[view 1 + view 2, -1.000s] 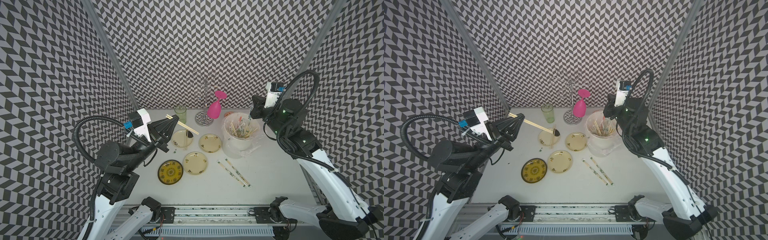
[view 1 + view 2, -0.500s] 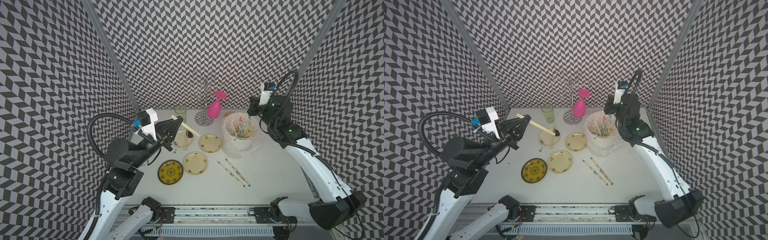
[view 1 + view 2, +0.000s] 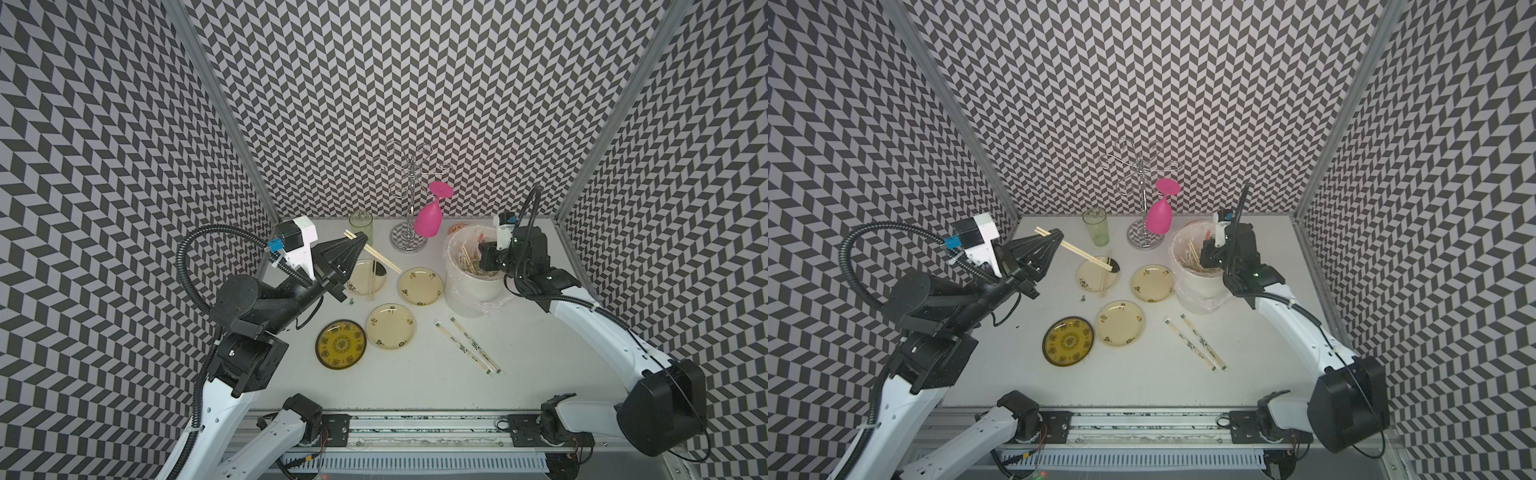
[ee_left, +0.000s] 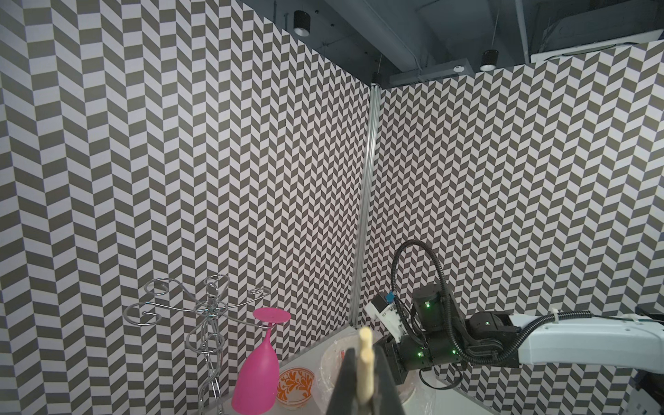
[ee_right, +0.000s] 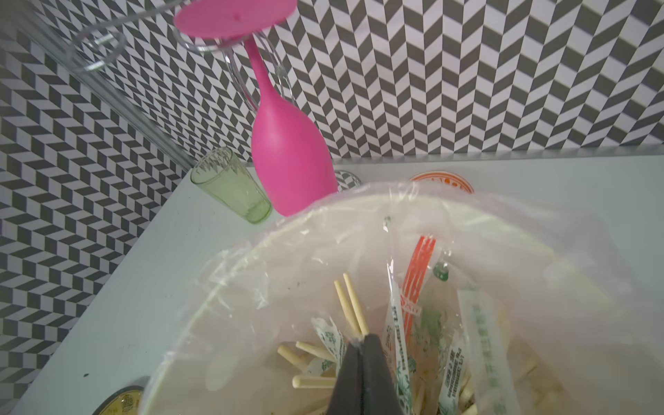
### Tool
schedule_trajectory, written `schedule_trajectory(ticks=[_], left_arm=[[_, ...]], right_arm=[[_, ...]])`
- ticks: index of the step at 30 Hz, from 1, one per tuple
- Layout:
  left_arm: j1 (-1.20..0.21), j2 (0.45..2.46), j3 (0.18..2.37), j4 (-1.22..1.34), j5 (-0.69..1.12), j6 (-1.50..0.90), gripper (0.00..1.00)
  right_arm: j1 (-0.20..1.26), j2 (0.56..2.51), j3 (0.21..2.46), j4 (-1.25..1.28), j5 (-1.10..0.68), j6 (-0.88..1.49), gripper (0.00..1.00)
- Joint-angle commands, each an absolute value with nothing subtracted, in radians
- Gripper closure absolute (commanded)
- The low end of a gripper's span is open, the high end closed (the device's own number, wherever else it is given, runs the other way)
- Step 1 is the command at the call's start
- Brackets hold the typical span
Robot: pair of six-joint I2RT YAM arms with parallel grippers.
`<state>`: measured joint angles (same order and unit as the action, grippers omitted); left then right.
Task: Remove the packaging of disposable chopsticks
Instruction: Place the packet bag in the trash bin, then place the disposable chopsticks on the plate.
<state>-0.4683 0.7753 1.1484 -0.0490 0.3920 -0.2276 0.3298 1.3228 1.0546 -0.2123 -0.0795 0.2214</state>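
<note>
Left arm (image 3: 266, 299) is bent at the elbow, wrist up, left gripper (image 3: 360, 238) aiming back and rightward, fingers (image 4: 345, 377) pinched on the disposable chopsticks (image 3: 381, 261); right arm (image 3: 590, 324) reaches forward, wrist tipped down, right gripper (image 5: 363, 339) closed flat

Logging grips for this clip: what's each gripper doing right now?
Left gripper: shut on a bare pair of chopsticks, held aloft.
Right gripper: shut, nothing seen in it, over the bucket.

Packaged chopsticks (image 3: 467, 347) on table (image 3: 415, 386), right of plates (image 3: 390, 328), before bucket (image 3: 469, 295).
</note>
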Motion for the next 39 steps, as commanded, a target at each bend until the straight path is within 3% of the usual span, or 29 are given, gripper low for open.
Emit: schedule_trajectory(ticks=[1,9,12,20,23,39], left_arm=[[-0.462,0.787,1.146,-0.008,0.419,-0.24,1.0],[-0.463,0.802,1.137,0.008,0.428,-0.248,1.0],[-0.462,0.802,1.137,0.008,0.425,-0.247,1.0],[-0.462,0.802,1.129,0.008,0.422,-0.253,1.0],[-0.463,0.805,1.13,0.007,0.424,-0.258,1.0],[-0.462,0.825,1.153,-0.057,0.433,-0.284,1.0]], right_arm=[[0.328,1.295,1.042,-0.161,-0.106,0.238,1.0],[0.328,1.327,1.075,-0.191,-0.115,0.236,0.99],[0.328,1.322,1.106,-0.201,-0.13,0.242,0.9],[0.33,1.285,1.223,-0.28,-0.123,0.256,0.52],[0.33,1.264,1.256,-0.31,-0.118,0.268,0.45],[0.33,1.168,1.268,-0.321,-0.158,0.298,0.4]])
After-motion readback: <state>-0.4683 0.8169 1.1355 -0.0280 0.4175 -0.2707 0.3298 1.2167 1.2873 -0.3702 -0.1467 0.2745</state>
